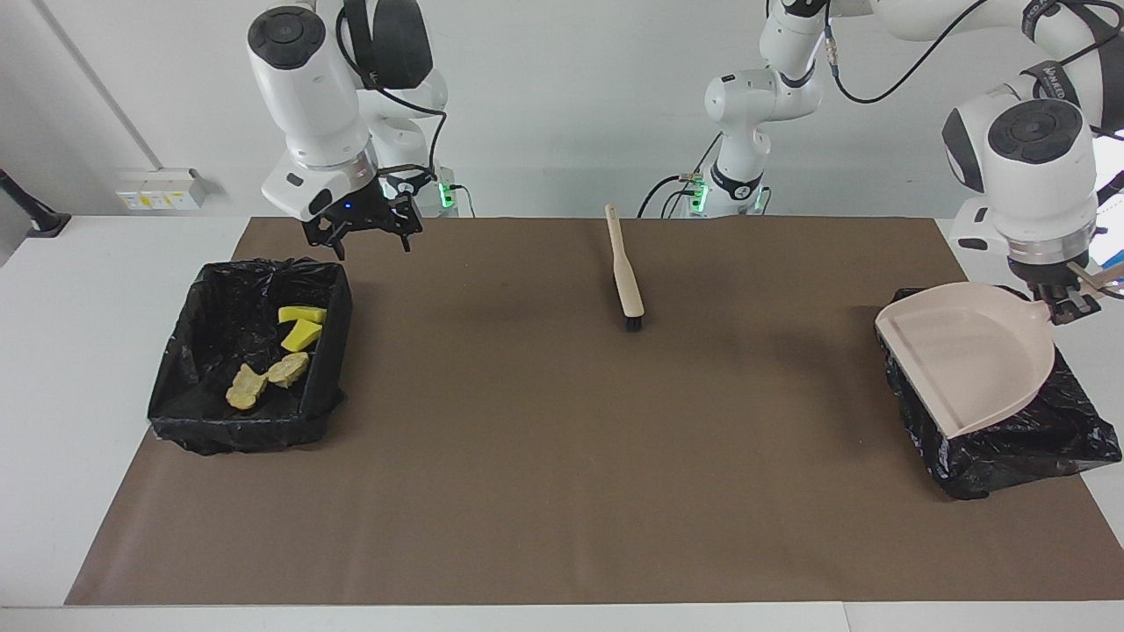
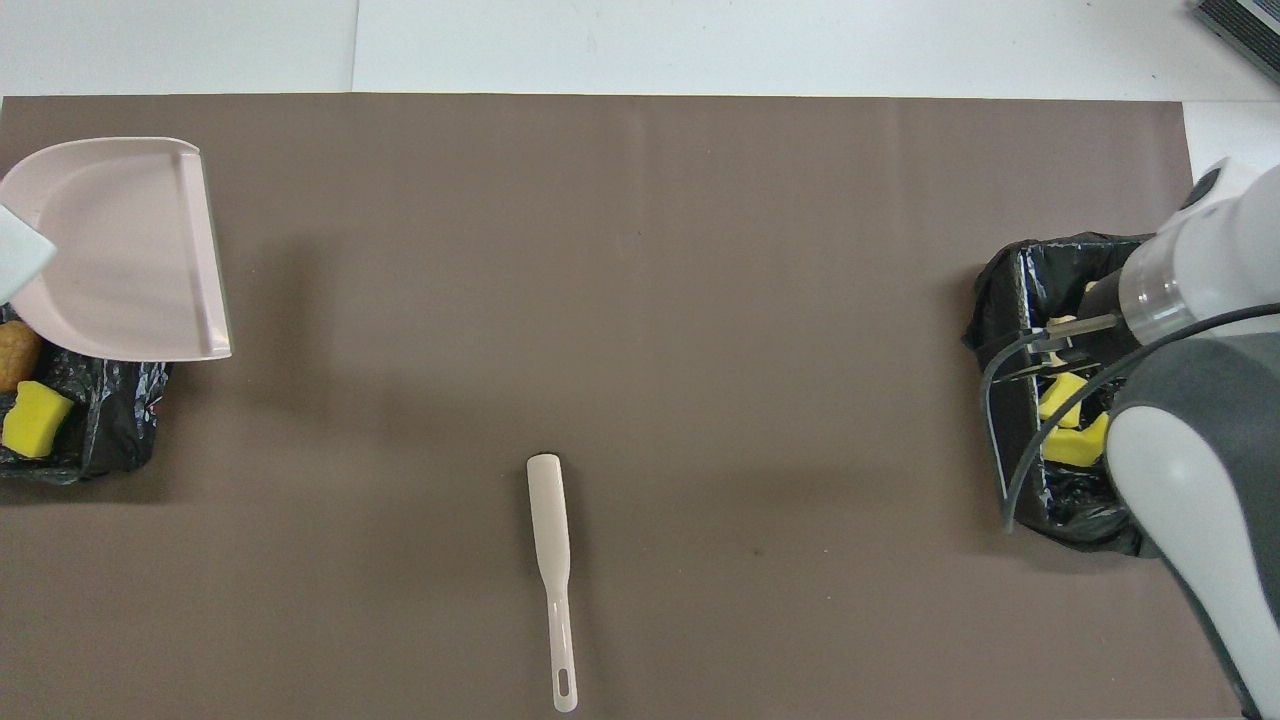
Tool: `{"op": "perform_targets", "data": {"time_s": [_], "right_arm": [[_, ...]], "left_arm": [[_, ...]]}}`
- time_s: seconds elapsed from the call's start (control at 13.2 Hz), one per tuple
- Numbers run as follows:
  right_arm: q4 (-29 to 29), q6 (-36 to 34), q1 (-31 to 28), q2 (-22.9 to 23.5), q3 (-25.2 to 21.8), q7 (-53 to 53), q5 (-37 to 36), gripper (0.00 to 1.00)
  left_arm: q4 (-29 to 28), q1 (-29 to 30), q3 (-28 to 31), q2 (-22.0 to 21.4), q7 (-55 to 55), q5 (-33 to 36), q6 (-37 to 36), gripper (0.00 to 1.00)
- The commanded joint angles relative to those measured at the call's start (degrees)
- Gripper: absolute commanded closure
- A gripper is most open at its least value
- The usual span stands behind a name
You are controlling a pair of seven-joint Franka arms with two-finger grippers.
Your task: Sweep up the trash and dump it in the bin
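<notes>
Now your left gripper (image 1: 1073, 309) is closed on the handle of the dustpan (image 1: 966, 360), holding it over the bin (image 1: 1010, 448) at the left arm's end of the table. The pan lies nearly flat, its long axis running roughly 2 to 8 o'clock in the facing view, open lip toward 8 o'clock, handle toward 2. It hides most of that bin; from overhead, a yellow chunk (image 2: 34, 419) and an orange-brown lump (image 2: 16, 355) show beside its edge.

Your right gripper (image 1: 362, 235) hangs with fingers spread wide, holding nothing, above the mat-side rim of the other bin (image 1: 176, 386). Inside that bin lie two yellow sponge chunks (image 1: 301, 325) and two tan chunks (image 1: 263, 379).

Your brush (image 1: 624, 272) rests on the mat (image 1: 562, 491) mid-table, handle toward 12 o'clock in the facing view, bristles toward 6.
</notes>
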Motion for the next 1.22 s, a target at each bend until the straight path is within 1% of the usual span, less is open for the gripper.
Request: {"op": "perform_targets", "data": {"time_s": [0.0,0.15,0.23,0.3,0.46,0.61,0.68,0.84,0.91,1.06,1.14], "right_arm": [[2.21,0.04,-0.01,0.75,-4.69,-1.6,-0.8,0.0],[2.48,-0.57,0.78,0.66,-9.0,-1.51,-0.09,0.0],[2.39,-0.84,1.13,0.14,-10.24,-1.42,-0.09,0.0],[2.39,-0.93,1.22,-0.48,-10.51,-0.81,0.26,0.0],[1.87,-3.9,1.22,-2.24,-10.25,2.77,0.26,0.0],[1.25,-5.93,1.83,-4.78,-9.81,4.2,0.26,0.0],[-0.84,-5.85,4.01,-6.27,-10.42,4.2,0.35,0.0],[-1.48,-2.53,4.56,-6.29,-11.04,2.98,0.35,0.0],[-1.48,-2.25,4.56,-6.29,-11.04,3.23,0.35,0.0],[-1.39,-2.51,4.74,-6.2,-10.96,3.24,0.35,0.0],[-1.39,-2.42,4.74,-6.2,-10.95,3.15,0.35,0.0]], "left_arm": [[0.4,-5.5,0.84,2.74,-11.51,-5.45,-2.07,1.0],[0.4,-8.84,0.84,4.77,-22.76,-12.46,-2.42,1.0],[0.4,-10.6,0.84,5.56,-26.81,-14.41,-2.34,1.0],[0.4,-12.97,0.84,6.18,-32.24,-16.43,-2.08,1.0],[0.49,-16.84,0.84,8.11,-45.5,-21.26,-1.03,1.0],[0.75,-19.92,0.84,9.34,-58.08,-25.31,0.65,1.0],[0.84,-21.07,0.84,9.52,-61.79,-27.24,1.44,1.0],[1.01,-23.26,0.84,10.05,-68.65,-29.63,2.76,1.0],[1.88,-24.67,0.93,11.62,-74.34,-30.85,2.85,1.0],[8.01,-25.9,0.84,15.74,-84.64,-31.92,2.33,1.0],[10.92,-28.09,0.93,17.94,-89.21,-32.01,2.32,1.0]]}}
